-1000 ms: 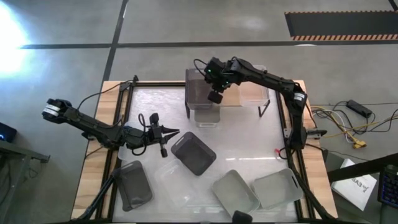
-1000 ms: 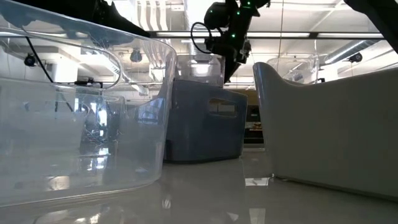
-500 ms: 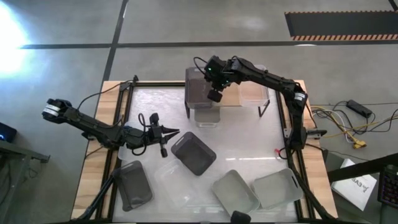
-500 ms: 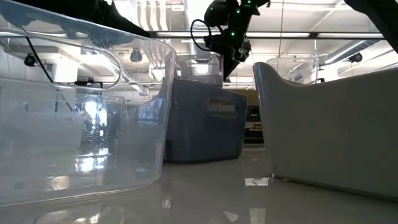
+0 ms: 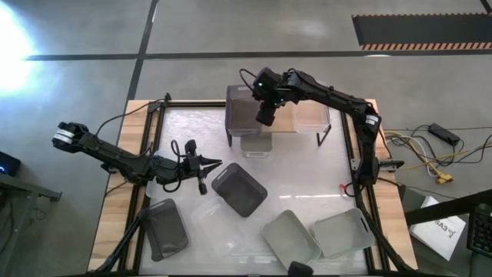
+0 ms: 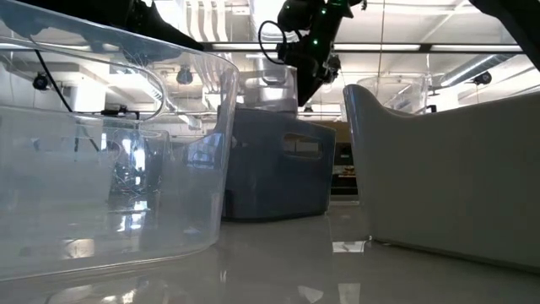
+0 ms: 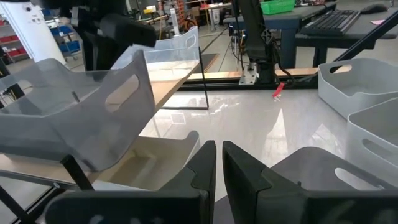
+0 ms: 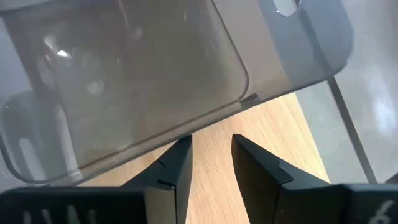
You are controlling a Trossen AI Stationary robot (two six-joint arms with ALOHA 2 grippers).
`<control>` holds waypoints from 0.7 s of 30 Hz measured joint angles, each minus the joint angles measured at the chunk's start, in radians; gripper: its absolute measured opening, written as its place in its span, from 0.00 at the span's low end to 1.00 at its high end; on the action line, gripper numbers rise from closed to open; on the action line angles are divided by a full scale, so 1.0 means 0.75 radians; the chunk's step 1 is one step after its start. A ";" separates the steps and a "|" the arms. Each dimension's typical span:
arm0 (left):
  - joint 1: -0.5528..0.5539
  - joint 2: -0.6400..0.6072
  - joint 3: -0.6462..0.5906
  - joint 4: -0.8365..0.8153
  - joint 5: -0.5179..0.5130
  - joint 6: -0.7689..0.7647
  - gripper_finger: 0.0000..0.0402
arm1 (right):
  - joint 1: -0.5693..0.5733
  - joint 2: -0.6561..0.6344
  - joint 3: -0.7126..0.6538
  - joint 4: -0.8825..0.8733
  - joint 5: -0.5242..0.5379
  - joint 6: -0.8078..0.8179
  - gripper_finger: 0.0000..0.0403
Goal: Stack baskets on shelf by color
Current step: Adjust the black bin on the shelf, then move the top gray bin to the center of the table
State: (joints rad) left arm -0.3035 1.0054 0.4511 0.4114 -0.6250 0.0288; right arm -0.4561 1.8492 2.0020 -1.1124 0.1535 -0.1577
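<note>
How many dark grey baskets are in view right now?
3. One dark basket on the shelf beneath the right gripper; a second basket mid-way across the table; a third basket near its left arm-side corner. Nested ones could be hidden.

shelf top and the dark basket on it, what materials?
Shelf top: looks like light wood or wood laminate, matte; faint grain shows in the right wrist view. Its legs look like thin black metal. Dark basket: smoky translucent plastic, glossy; highlights on it and the board shows through its wall.

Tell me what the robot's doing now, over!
Right gripper open above dark grey basket on shelf. Left gripper shut, waiting beside another dark basket. Nothing blocking.
</note>
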 joint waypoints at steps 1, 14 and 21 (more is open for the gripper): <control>0.000 0.000 0.000 0.000 0.000 0.000 0.03 | 0.000 -0.005 0.003 0.001 0.001 0.000 0.26; 0.000 0.000 0.000 0.001 0.000 0.001 0.03 | 0.000 -0.046 -0.017 -0.005 0.043 0.001 0.33; 0.000 0.000 0.000 0.000 0.000 0.001 0.03 | 0.038 -0.192 -0.066 -0.010 0.074 0.008 0.34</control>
State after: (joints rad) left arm -0.3035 1.0054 0.4511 0.4114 -0.6250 0.0298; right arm -0.4273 1.7048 1.9527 -1.1197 0.2091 -0.1517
